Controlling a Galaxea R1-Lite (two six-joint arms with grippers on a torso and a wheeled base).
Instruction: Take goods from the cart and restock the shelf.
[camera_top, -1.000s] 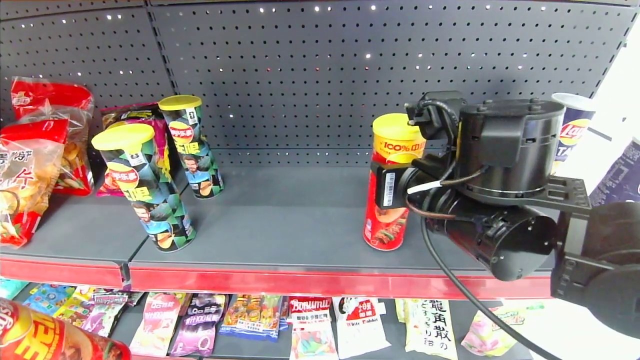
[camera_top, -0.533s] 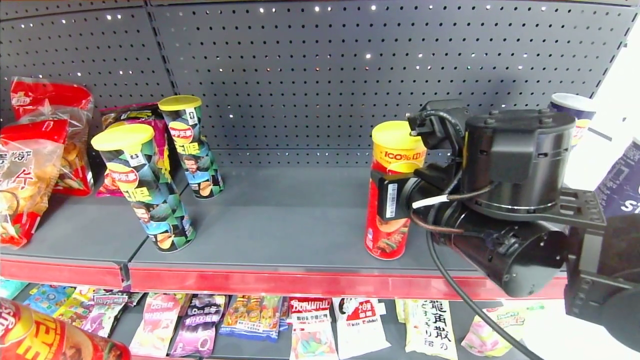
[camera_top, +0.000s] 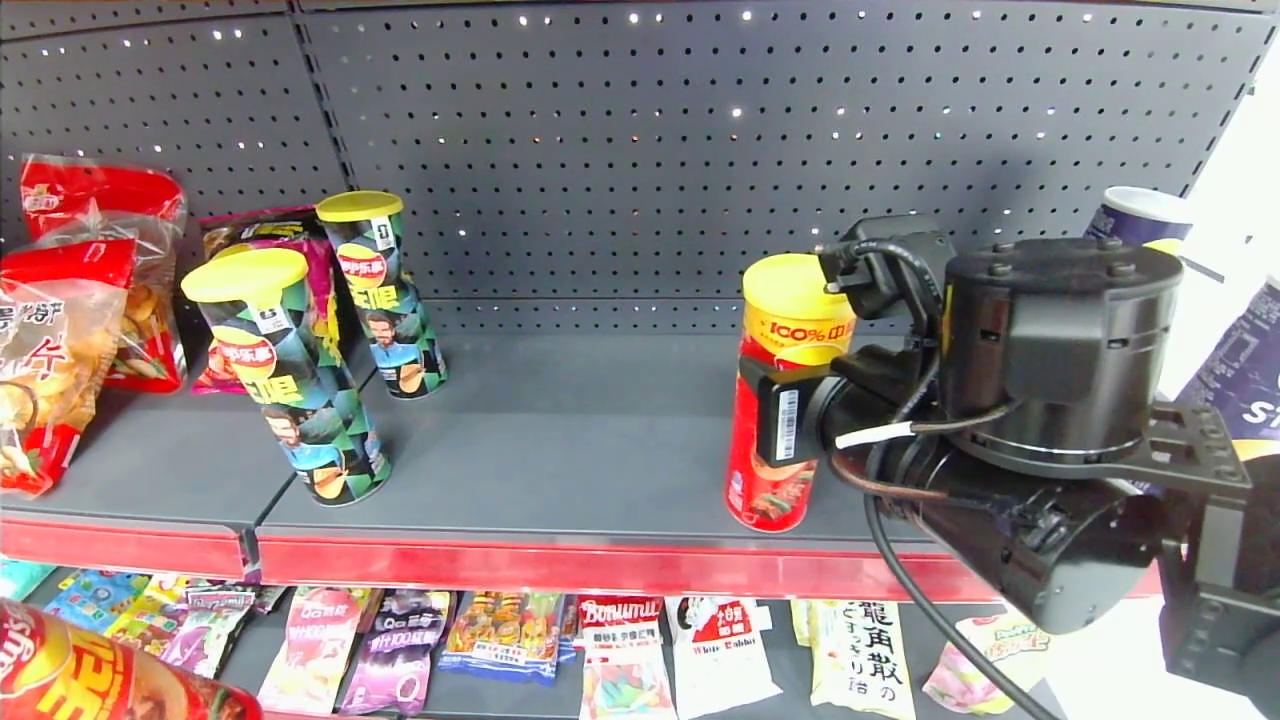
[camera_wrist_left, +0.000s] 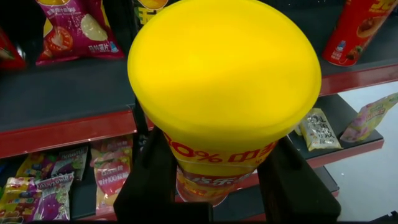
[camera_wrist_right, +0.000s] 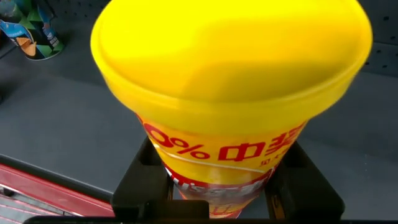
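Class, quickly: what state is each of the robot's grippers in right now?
Left gripper: shut on a red crisp tube with yellow lid.
Right gripper: shut on a second red, yellow-lidded tube.

Two red chip cans, two green-patterned chip cans

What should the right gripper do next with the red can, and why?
Probably open and let go: the right gripper is shut on the red can, which looks upright with its base on the shelf, near the front edge.
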